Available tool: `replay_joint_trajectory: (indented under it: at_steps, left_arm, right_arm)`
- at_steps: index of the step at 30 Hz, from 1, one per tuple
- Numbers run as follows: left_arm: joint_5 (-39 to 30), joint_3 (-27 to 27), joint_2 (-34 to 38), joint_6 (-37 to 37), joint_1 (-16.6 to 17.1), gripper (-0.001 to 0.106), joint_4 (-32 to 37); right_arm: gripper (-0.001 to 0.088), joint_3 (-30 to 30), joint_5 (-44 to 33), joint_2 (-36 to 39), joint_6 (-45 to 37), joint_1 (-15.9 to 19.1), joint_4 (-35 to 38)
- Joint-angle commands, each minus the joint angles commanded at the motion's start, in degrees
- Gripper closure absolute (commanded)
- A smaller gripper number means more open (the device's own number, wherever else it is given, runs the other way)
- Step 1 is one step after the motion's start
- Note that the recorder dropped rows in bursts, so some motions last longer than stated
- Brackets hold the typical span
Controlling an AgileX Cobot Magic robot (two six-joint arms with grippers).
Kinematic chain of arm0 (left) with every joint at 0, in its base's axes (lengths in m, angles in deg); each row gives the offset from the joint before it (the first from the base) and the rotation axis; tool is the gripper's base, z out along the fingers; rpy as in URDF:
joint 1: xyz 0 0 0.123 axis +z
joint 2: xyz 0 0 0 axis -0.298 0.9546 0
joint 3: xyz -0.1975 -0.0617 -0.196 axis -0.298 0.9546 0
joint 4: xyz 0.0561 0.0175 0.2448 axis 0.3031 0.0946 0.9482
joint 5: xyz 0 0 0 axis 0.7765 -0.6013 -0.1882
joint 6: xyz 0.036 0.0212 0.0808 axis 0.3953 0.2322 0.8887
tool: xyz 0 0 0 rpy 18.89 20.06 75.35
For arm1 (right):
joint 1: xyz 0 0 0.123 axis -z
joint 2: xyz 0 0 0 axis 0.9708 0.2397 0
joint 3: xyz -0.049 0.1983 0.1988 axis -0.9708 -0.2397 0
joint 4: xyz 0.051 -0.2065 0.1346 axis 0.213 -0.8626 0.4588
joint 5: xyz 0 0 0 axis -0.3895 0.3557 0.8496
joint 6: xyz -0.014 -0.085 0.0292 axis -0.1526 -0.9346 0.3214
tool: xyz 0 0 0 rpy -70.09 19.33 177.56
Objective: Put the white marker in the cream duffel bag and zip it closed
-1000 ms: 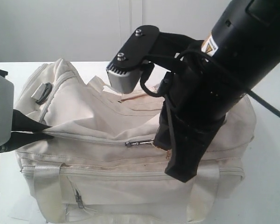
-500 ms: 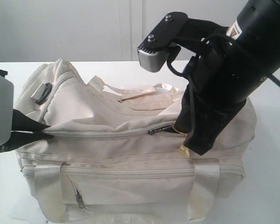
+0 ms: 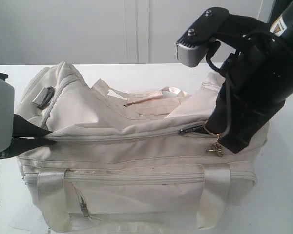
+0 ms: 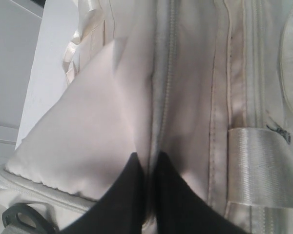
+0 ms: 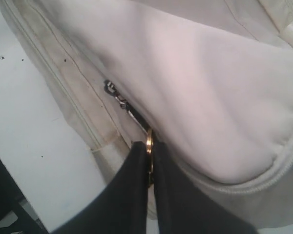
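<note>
Tabletop (image 3: 284, 202), cream duffel bag (image 3: 136, 158), zipper pull (image 3: 192, 130)

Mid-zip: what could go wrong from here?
The right gripper pinches only the thin gold ring on the zipper pull; it could slip out. The left gripper holds just a fold of the cream duffel bag, so the fabric may pull free and bunch.

White table (image 3: 283, 195), plain matte top, its far edge meeting the wall in a straight line. Wall (image 3: 63, 29) pale grey-white, bare and flat. Two thin vertical seams (image 3: 137, 29) run down it near the middle (panel joints, by the look). Light soft and even; only faint shadows on the tabletop.
</note>
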Motion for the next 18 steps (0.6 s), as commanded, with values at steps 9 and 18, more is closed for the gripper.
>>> replay_joint_trajectory:
  at_steps: [9, 18]
  left_arm:
    - [0.48, 0.00, 0.00, -4.18, 0.00, 0.100, -12.55]
    - [-4.40, -0.11, 0.00, -12.62, 0.00, 0.039, -17.35]
  right_arm:
    - [0.0868, 0.00, 0.00, -0.29, -0.75, 0.90, 4.33]
    - [0.0868, 0.00, 0.00, -0.29, -0.75, 0.90, 4.93]
